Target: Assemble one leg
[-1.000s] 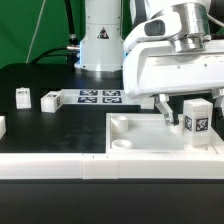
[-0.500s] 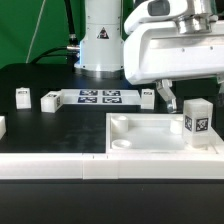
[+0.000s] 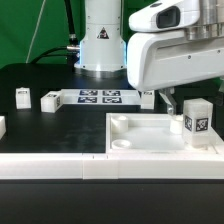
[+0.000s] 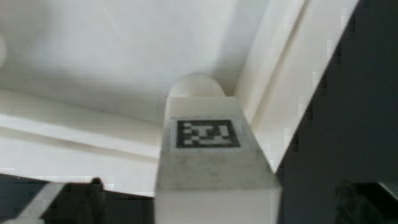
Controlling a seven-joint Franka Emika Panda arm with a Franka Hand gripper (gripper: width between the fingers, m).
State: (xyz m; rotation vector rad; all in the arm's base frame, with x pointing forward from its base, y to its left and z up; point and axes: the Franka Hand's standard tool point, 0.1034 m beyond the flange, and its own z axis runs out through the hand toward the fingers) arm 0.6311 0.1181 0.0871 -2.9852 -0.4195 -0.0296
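A white leg (image 3: 196,118) with a black-and-white tag on its face stands upright in the near right corner of the large white recessed panel (image 3: 140,140). My gripper (image 3: 191,98) hangs just above the leg, open and empty. One finger (image 3: 168,101) shows clear of the leg on the exterior view's left; the other is hidden. In the wrist view the leg (image 4: 214,150) rises between the jaws with a gap on each side, its tag facing the camera, and the panel (image 4: 107,60) lies behind it.
Three more white legs lie on the black table (image 3: 22,96), (image 3: 49,100), (image 3: 147,97), and a white piece (image 3: 2,125) sits at the left edge. The marker board (image 3: 100,97) lies in front of the robot base (image 3: 100,40).
My gripper has risen from around the leg, and the fingers have come up off its sides. The leg stays standing in the panel's corner.
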